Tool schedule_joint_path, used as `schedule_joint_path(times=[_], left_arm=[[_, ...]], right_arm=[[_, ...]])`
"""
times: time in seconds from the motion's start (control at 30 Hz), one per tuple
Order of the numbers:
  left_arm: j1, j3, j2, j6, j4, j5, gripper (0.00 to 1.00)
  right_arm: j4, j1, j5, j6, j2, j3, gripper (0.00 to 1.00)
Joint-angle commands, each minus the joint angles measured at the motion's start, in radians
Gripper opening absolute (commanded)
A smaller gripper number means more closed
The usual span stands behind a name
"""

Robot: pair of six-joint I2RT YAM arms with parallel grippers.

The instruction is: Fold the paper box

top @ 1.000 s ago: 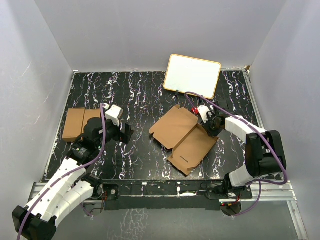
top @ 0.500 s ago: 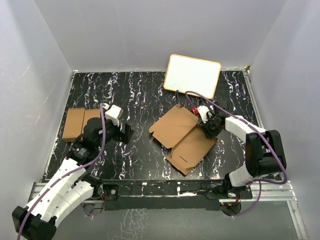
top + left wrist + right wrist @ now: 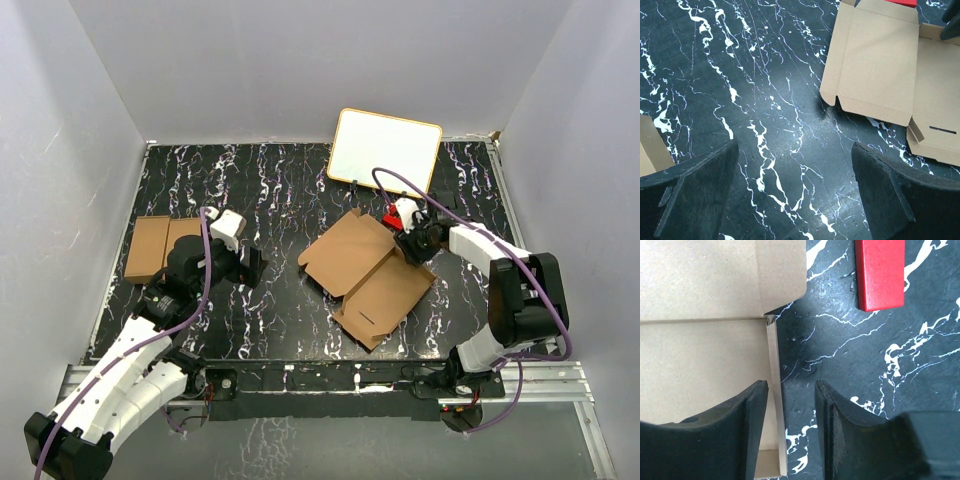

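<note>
The paper box [image 3: 365, 275] lies as a flat brown creased sheet in the middle of the table, also showing in the left wrist view [image 3: 880, 70]. My right gripper [image 3: 412, 240] is at the sheet's far right edge. In the right wrist view its jaws [image 3: 791, 395] stand apart around a narrow raised side flap [image 3: 774, 390]. That flap sits close to the left finger [image 3: 752, 415] with a gap to the right one. My left gripper [image 3: 795, 165] hovers wide open over bare table, left of the sheet [image 3: 255, 265].
A red block [image 3: 879, 272] lies just beyond the right gripper [image 3: 392, 218]. A white board with a yellow rim [image 3: 385, 150] leans at the back. Two brown cartons [image 3: 155, 248] lie at the left edge.
The right gripper's jaws have spread apart from the side flap and the wrist has shifted slightly towards the back. The left arm has not moved.
</note>
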Motion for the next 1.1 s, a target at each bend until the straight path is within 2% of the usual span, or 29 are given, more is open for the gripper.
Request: schedule_joint_path(times=[0.0,0.3,0.43,0.53,0.67,0.7,0.8,0.87,0.93,1.07], left_arm=[[0.006,-0.007,-0.012,0.008,0.021,0.005,0.92],[0.008,-0.006,-0.013,0.009,0.021,0.01,0.92],[0.008,-0.007,-0.015,0.009,0.021,0.01,0.93],[0.008,-0.006,-0.016,0.007,0.02,0.011,0.92],[0.008,-0.007,-0.016,0.006,0.02,0.015,0.92],[0.008,-0.006,-0.016,0.005,0.019,0.017,0.92],[0.008,-0.005,-0.017,-0.007,0.018,0.025,0.93],[0.008,-0.005,-0.015,-0.039,0.029,0.051,0.94],[0.008,-0.001,0.002,-0.112,0.042,0.09,0.95],[0.008,-0.011,0.069,-0.364,0.068,0.182,0.97]], right_arm=[[0.06,0.004,0.004,0.014,0.032,0.038,0.44],[0.1,0.044,0.081,0.012,0.046,0.016,0.39],[0.112,0.064,0.13,0.013,0.061,0.01,0.28],[0.119,0.066,0.152,0.022,0.06,0.005,0.1],[0.114,0.066,0.117,0.046,0.037,0.004,0.08],[0.103,0.066,0.093,0.051,0.036,0.008,0.09],[0.083,0.061,0.037,0.081,0.019,0.02,0.36],[0.082,0.05,0.005,0.095,-0.002,0.019,0.45],[0.083,0.021,-0.046,0.115,-0.023,0.017,0.49],[0.089,-0.044,-0.182,0.175,-0.05,0.018,0.49]])
